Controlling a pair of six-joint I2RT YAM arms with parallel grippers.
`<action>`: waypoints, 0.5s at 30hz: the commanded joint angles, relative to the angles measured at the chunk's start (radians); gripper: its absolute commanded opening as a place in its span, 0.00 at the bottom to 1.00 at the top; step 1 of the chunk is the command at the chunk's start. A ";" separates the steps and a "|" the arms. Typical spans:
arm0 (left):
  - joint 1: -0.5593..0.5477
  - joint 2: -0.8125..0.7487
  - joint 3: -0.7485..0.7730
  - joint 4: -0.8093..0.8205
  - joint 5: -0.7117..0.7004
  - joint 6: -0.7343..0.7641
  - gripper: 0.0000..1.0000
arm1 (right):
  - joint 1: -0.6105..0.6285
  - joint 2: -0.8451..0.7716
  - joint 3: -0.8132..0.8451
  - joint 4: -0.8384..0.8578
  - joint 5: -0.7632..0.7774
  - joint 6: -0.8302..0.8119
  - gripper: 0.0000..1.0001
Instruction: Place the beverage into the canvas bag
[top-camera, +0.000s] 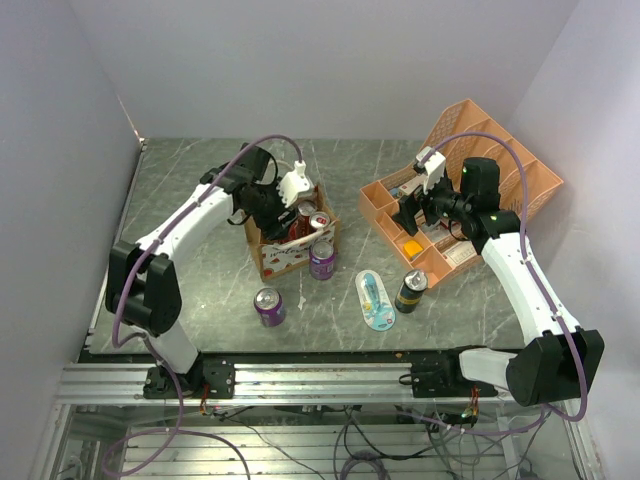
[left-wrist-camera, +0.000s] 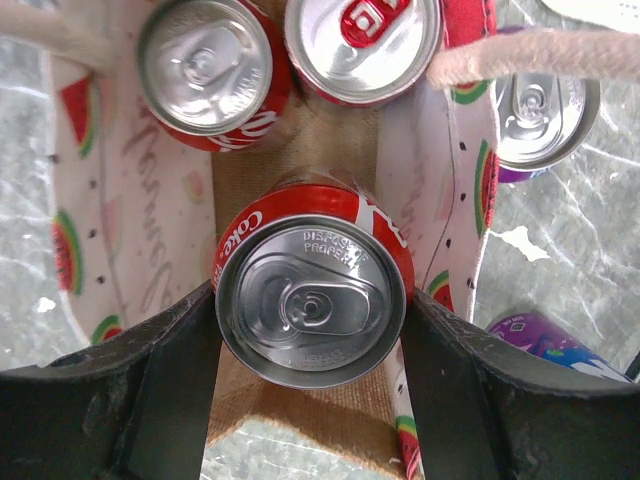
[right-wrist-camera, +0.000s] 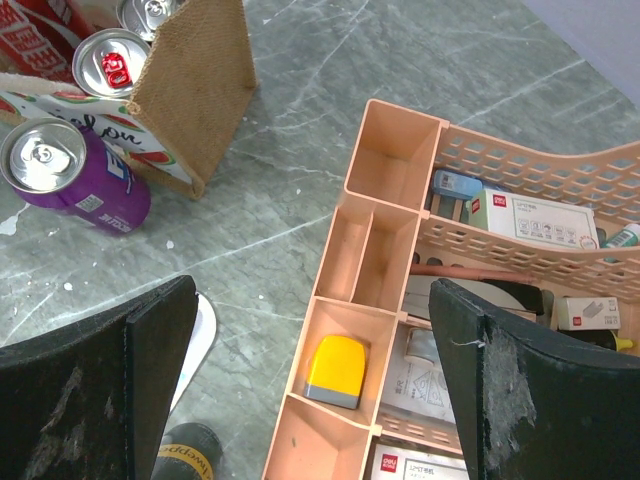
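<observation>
The canvas bag (top-camera: 283, 258) stands open at mid-table, tan with watermelon prints (left-wrist-camera: 140, 200). My left gripper (top-camera: 280, 212) reaches down into it, and its fingers (left-wrist-camera: 160, 400) are shut on the sides of a red cola can (left-wrist-camera: 312, 305) held upright inside the bag. Two more red cans (left-wrist-camera: 205, 65) (left-wrist-camera: 362, 40) stand at the bag's far end. My right gripper (top-camera: 412, 215) is open and empty (right-wrist-camera: 310, 400) above the orange organizer (right-wrist-camera: 390, 160).
One purple can (top-camera: 322, 259) stands against the bag's right side and another (top-camera: 268, 306) stands in front of it. A black can (top-camera: 411, 290) and a white flat packet (top-camera: 376, 300) lie near the front. The orange organizer (top-camera: 480, 150) holds a yellow item (right-wrist-camera: 336, 371) and boxes.
</observation>
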 joint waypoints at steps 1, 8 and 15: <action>-0.017 0.030 0.036 -0.032 0.070 0.101 0.07 | -0.010 -0.016 -0.009 0.018 -0.007 0.002 1.00; -0.023 0.091 0.055 -0.065 0.089 0.166 0.07 | -0.012 -0.017 -0.011 0.019 -0.010 0.002 1.00; -0.039 0.106 0.029 -0.009 0.095 0.156 0.07 | -0.012 -0.013 -0.014 0.019 -0.012 0.001 1.00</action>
